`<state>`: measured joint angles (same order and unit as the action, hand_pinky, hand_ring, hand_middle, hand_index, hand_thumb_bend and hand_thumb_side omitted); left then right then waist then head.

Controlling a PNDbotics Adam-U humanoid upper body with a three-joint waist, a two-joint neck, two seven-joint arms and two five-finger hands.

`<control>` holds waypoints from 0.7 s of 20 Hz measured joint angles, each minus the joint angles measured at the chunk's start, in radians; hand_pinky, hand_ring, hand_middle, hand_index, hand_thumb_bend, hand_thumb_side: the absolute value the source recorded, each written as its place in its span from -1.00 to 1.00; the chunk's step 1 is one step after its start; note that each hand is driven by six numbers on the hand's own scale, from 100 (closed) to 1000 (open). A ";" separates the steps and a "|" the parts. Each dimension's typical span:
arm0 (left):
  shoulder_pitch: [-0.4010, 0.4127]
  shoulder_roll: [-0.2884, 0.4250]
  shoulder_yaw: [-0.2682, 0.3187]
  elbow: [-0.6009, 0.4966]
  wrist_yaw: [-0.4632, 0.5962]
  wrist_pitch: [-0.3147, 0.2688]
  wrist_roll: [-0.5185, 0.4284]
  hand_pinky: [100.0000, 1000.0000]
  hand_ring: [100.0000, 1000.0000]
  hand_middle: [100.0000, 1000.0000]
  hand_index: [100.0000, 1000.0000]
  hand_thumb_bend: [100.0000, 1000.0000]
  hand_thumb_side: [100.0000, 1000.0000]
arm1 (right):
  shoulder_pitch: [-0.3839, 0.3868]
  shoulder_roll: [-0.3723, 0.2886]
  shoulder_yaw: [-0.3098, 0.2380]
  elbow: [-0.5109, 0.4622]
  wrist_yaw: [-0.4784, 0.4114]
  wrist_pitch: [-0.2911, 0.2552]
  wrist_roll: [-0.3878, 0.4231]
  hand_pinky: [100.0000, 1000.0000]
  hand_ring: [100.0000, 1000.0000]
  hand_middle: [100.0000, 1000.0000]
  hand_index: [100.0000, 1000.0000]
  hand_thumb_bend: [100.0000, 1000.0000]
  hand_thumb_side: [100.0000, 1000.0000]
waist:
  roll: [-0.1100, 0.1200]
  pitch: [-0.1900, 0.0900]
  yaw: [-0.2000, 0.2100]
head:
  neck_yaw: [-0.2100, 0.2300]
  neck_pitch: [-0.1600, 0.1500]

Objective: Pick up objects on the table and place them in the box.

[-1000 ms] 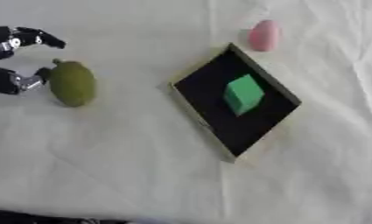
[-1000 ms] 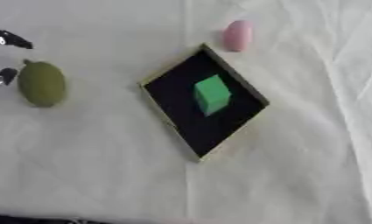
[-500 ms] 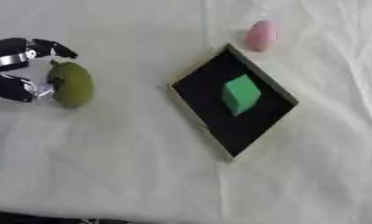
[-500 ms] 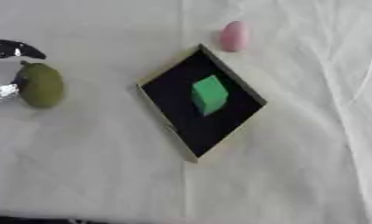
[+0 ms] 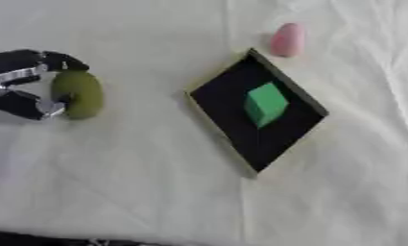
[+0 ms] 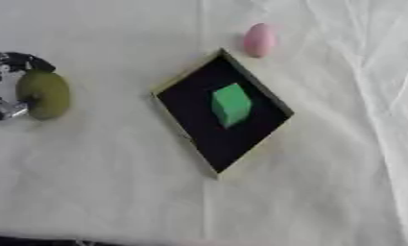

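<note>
Moving my open left hand (image 5: 26,84) round the olive-green oval fruit (image 5: 78,94) at the table's left side. Fingers sit over its far end, the thumb under its near end, both touching. A second ago that hand was apart from the fruit, fingers spread, just left of it; half a second ago it had moved up against it. Now it's still open, around both ends. Fruit itself hasn't shifted on the cloth, still resting down as far as I can tell.

Box (image 5: 295,96), black inside with a pale rim, lies turned like a diamond in the middle of the white tablecloth (image 5: 156,182). Same place and angle as before. Green cube (image 5: 265,103) is inside it, roughly centred, unchanged across the frames.

Pink egg-shaped thing (image 5: 287,40) sits on the cloth just beyond the box's far corner, near but not touching. No change there either.

Fruit is well apart from the box, off to its left.

My right hand shows in neither eye view. Dark strip runs along the near edge of the table; can't make out what it is.

Only real difference from earlier: left hand went from spread beside the fruit to spread around it.
</note>
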<state>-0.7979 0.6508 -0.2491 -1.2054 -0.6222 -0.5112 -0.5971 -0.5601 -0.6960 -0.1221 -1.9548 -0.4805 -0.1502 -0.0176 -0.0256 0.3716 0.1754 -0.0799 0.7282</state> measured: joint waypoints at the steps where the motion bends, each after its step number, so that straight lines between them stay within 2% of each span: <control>1: -0.001 -0.001 0.000 0.006 -0.024 -0.009 0.009 0.96 0.90 0.78 0.97 -0.63 -0.42 | 0.000 0.000 0.000 0.000 0.000 0.000 0.000 0.88 0.46 0.12 0.49 -1.00 0.03 | 0.000 0.000 0.000 | 0.000 0.000; 3: -0.002 -0.001 0.000 0.016 -0.065 -0.027 0.027 0.94 0.88 0.77 0.95 -0.55 -0.33 | 0.000 0.001 0.000 0.000 -0.001 0.000 0.000 0.88 0.46 0.12 0.49 -1.00 0.03 | 0.000 0.000 -0.001 | 0.000 0.000; 6: -0.003 -0.002 0.000 0.027 -0.105 -0.048 0.048 0.90 0.86 0.74 0.93 -0.62 -0.32 | 0.000 0.005 0.000 0.000 -0.002 0.001 0.001 0.88 0.46 0.11 0.49 -1.00 0.03 | 0.002 0.000 -0.001 | 0.002 0.000; 8: -0.004 -0.008 0.001 0.031 -0.118 -0.054 0.054 0.82 0.79 0.62 0.88 -0.75 -0.34 | 0.000 0.006 0.000 0.000 -0.003 0.002 0.002 0.88 0.46 0.11 0.49 -1.00 0.03 | 0.002 -0.001 -0.001 | 0.003 0.000; 10: -0.006 -0.010 0.006 0.033 -0.122 -0.055 0.055 0.68 0.66 0.41 0.80 -0.97 -0.46 | 0.000 0.006 0.000 0.000 -0.004 0.002 0.002 0.88 0.46 0.11 0.49 -1.00 0.03 | 0.002 -0.002 -0.001 | 0.004 0.000; 11: -0.009 -0.013 0.009 0.033 -0.121 -0.056 0.056 0.58 0.55 0.23 0.71 -1.00 -0.52 | 0.000 0.006 0.000 0.000 -0.005 0.002 0.002 0.88 0.46 0.11 0.49 -1.00 0.03 | 0.002 -0.002 -0.001 | 0.004 0.000; 14: -0.011 -0.018 0.015 0.017 -0.107 -0.067 0.067 0.41 0.33 -0.01 0.47 -1.00 -0.55 | 0.002 0.006 0.000 0.000 -0.005 0.003 0.002 0.88 0.46 0.11 0.49 -1.00 0.03 | 0.001 -0.002 -0.002 | 0.005 0.000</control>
<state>-0.8085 0.6326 -0.2339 -1.1887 -0.7297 -0.5783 -0.5301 -0.5577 -0.6901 -0.1221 -1.9547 -0.4857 -0.1475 -0.0154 -0.0243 0.3695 0.1736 -0.0752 0.7281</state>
